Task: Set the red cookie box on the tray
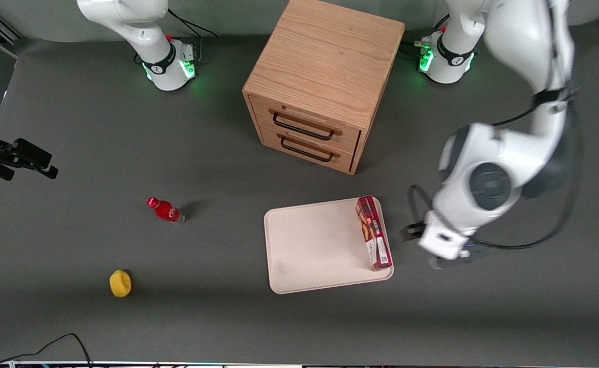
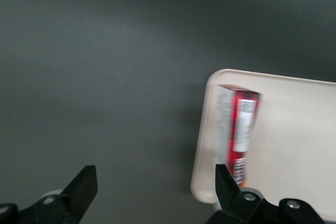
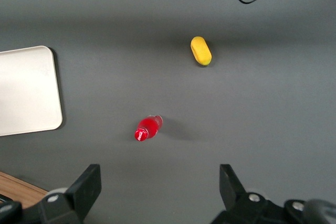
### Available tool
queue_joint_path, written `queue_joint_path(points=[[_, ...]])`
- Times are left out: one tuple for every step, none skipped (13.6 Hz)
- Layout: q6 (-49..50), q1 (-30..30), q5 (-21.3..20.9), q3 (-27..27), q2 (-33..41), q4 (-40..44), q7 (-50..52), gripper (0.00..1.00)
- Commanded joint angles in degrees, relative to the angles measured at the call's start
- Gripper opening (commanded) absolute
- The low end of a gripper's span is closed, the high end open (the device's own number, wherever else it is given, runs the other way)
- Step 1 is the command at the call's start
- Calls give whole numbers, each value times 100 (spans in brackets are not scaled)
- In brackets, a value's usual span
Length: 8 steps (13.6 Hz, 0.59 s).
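The red cookie box (image 1: 374, 232) lies flat on the cream tray (image 1: 314, 245), along the tray's rim toward the working arm's end of the table. My left gripper (image 1: 430, 248) hovers over the bare table just beside that rim, apart from the box. The left wrist view shows the gripper (image 2: 155, 177) open with only grey table between its fingers. One fingertip (image 2: 223, 177) overlaps the tray's corner in that view. The box (image 2: 241, 129) and the tray (image 2: 299, 140) both show there, blurred.
A wooden two-drawer cabinet (image 1: 325, 82) stands farther from the front camera than the tray. A small red bottle (image 1: 165, 210) and a yellow object (image 1: 120, 283) lie toward the parked arm's end. A black cable (image 1: 64, 342) runs along the table's near edge.
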<state>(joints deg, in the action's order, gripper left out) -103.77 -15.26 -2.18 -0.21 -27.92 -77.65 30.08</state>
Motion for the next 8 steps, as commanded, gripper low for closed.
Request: queue_joint_path(points=[[575, 715, 104, -40, 672, -268, -1237, 100], [716, 988, 104, -40, 874, -321, -1703, 100], [822, 1216, 104, -40, 1085, -408, -2229, 100], [823, 1393, 87, -31, 1313, -583, -2600, 100], [754, 1595, 78, -23, 1516, -759, -2813, 100], [797, 1797, 69, -31, 1648, -839, -3032, 100], [858, 1903, 69, -31, 1884, -988, -3339, 100], [876, 1904, 69, -31, 2122, -1137, -3368, 100]])
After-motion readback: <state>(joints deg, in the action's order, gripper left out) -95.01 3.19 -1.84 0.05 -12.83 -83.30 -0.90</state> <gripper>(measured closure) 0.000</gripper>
